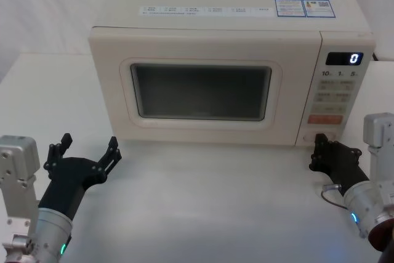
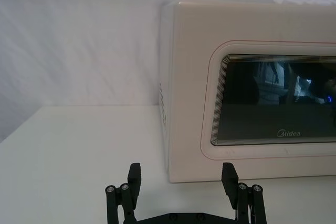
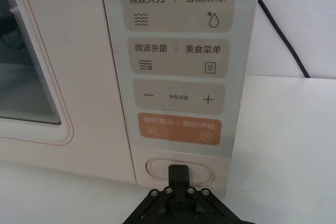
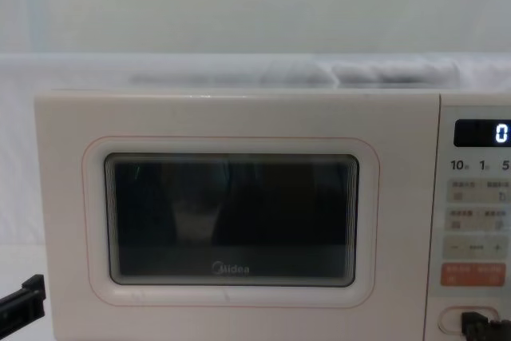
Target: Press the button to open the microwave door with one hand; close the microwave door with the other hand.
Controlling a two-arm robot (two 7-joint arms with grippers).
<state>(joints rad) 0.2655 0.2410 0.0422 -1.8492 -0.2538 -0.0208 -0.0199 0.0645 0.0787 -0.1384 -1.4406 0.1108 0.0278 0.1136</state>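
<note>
Right now, right gripper (image 3: pixel 179 174) clenched, its tip against the oval button (image 3: pixel 179 170) at lower centre of the right wrist frame, microwave door (image 1: pixel 203 87) shut mid-frame in the head view, left gripper (image 1: pixel 86 147) released, lower left, off the door.

Your head view looks down on the microwave door (image 1: pixel 200 87); your chest view faces it level and close. Both share its window.

The left gripper (image 2: pixel 181 179) is hovering at the bottom centre of the frame with its fingers (image 2: pixel 135 178) spread apart, facing the microwave door (image 2: pixel 252 85), which is sitting flush at the right.
</note>
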